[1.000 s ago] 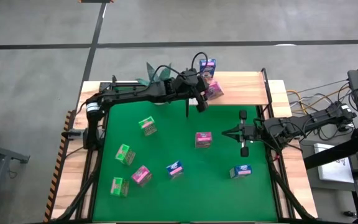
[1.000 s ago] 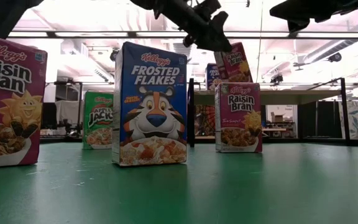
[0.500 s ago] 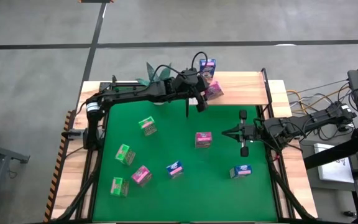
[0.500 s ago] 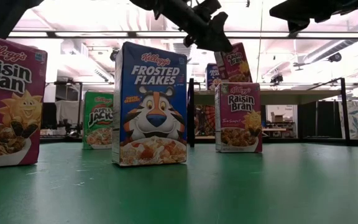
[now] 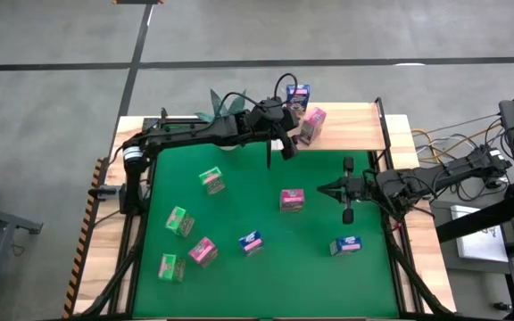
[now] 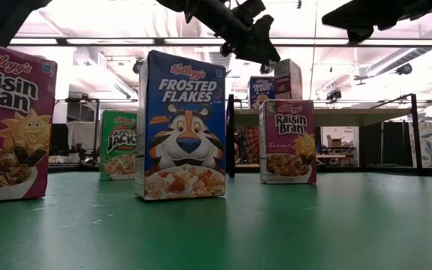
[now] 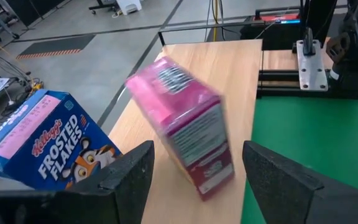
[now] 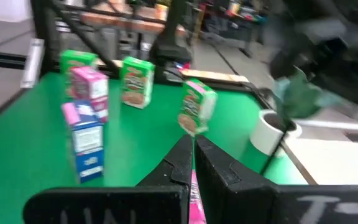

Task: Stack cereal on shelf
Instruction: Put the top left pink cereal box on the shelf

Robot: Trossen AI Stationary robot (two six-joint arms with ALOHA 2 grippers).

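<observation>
— Pink box (image 7: 188, 140) first: where does it sit?
— On the light-wood shelf (image 5: 355, 125) at the upper middle of the high view, just beside a blue box (image 5: 298, 95). In the left wrist view it shows between the two dark fingers (image 7: 132, 177), which stand apart from it on both sides, and it looks blurred and tilted.
— So the left end effector (image 5: 286, 143) isn't gripping it?
— No, its jaws are spread wide with a clear gap to the box on each side. It hangs at the shelf's front edge, just beside the pink box.
— And the right end effector (image 5: 327, 190)?
— Closed on nothing, fingers pressed together, over the green mat (image 5: 239, 205) at the right of the frame, well apart from the shelf.
— What about the rest of the cereal?
— Seven boxes stand scattered on the mat: green ones (image 5: 211, 180) at centre left, lower left (image 5: 178, 220) and near the bottom left (image 5: 171, 267); pink ones at the middle (image 5: 292, 199) and lower left (image 5: 203, 251); blue ones at lower centre (image 5: 251, 242) and lower right (image 5: 345, 244).
— Anything else on the worktop?
— A potted plant (image 5: 223, 102) at the upper left, behind the left arm.
</observation>
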